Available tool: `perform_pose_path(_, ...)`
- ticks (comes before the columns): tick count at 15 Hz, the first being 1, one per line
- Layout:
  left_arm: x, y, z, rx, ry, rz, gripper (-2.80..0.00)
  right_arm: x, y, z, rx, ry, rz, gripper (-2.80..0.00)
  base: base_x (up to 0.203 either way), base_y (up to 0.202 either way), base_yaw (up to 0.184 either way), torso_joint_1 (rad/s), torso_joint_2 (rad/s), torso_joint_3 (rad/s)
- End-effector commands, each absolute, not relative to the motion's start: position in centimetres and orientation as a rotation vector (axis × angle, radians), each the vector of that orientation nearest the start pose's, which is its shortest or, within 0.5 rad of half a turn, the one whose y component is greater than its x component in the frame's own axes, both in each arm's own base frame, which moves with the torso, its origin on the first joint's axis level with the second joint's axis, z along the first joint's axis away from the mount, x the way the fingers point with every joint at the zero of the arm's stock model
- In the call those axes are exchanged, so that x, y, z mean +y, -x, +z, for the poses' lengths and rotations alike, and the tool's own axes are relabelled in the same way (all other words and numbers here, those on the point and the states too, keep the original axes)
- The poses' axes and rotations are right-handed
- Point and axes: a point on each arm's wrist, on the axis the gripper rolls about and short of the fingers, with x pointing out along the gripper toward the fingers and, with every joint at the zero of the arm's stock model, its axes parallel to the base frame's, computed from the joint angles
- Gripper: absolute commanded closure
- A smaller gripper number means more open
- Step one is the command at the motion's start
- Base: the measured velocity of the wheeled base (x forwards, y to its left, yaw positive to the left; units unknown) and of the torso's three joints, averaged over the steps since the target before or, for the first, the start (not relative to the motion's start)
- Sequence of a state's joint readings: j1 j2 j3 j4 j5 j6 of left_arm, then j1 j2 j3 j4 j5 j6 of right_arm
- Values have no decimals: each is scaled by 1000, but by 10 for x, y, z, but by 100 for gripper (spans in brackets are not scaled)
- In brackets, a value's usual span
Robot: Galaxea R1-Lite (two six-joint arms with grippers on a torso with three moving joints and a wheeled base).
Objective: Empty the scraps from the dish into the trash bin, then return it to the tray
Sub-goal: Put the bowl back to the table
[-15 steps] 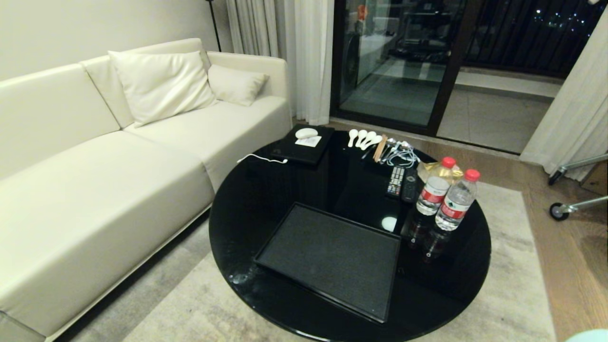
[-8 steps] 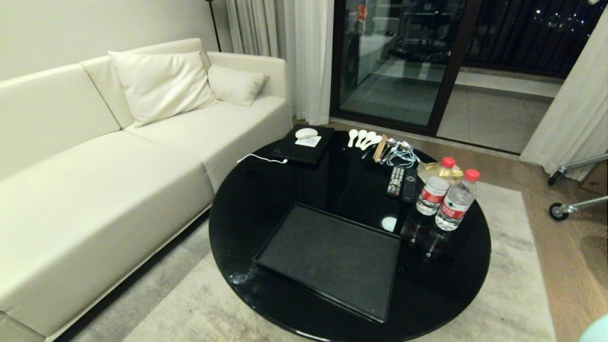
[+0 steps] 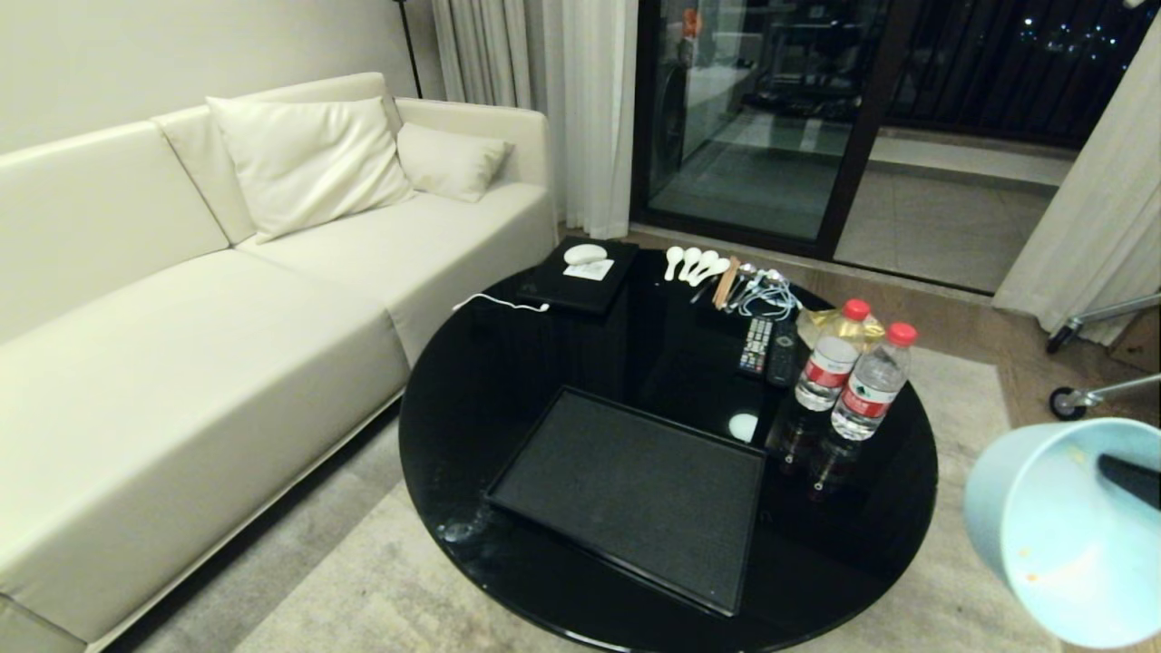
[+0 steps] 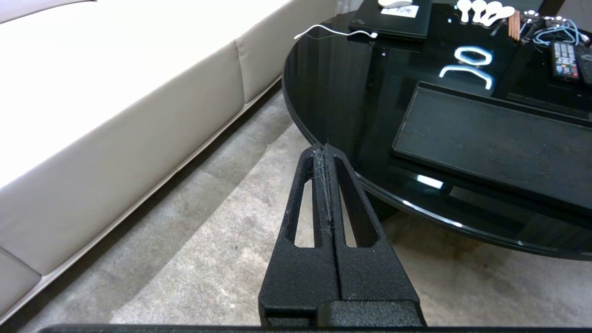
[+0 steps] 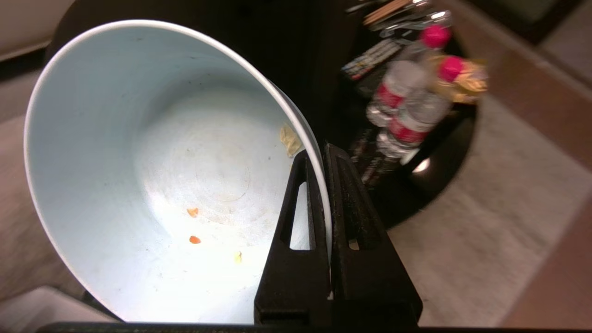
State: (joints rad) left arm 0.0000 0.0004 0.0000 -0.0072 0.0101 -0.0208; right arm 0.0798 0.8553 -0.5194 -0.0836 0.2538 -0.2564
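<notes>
Your right gripper (image 5: 323,157): fingers (image 5: 296,222) pinched on rim of pale bluish-white deep round dish (image 3: 1061,535), held tilted on its side in air off bench's right edge, above rug. A few orange and yellowish scrap flecks (image 5: 194,239) cling inside. Large rectangular black tray (image 3: 626,494) bare near bench's front edge. Your left gripper (image 4: 326,150): fingers pressed together, empty, off bench's left edge above rug.

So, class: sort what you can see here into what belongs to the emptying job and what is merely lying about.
Belongs to the job:
- dish, pinched at its rim by the right gripper
- tray, bare
- few scrap bits left in the dish

Lying about:
- water bottles
- remotes
- white spoons
- sofa
- left gripper, idle
</notes>
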Motion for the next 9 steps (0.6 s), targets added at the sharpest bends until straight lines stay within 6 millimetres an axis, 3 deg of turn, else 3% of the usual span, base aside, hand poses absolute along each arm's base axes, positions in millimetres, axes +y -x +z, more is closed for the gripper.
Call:
perform_pose_path(1, 0, 23, 76, -8, 22, 11, 0, 34, -149, 201, 394, 233, 489, 0, 0, 0, 0, 0, 0, 0)
perform_pose_path(4, 0, 23, 76, -8, 22, 11, 0, 67, -190, 189, 491, 220, 607, 0, 0, 0, 0, 0, 0, 0)
perform_pose_path(9, 0, 23, 76, -8, 22, 11, 0, 117, -248, 137, 685, 117, 612, 0, 0, 0, 0, 0, 0, 0)
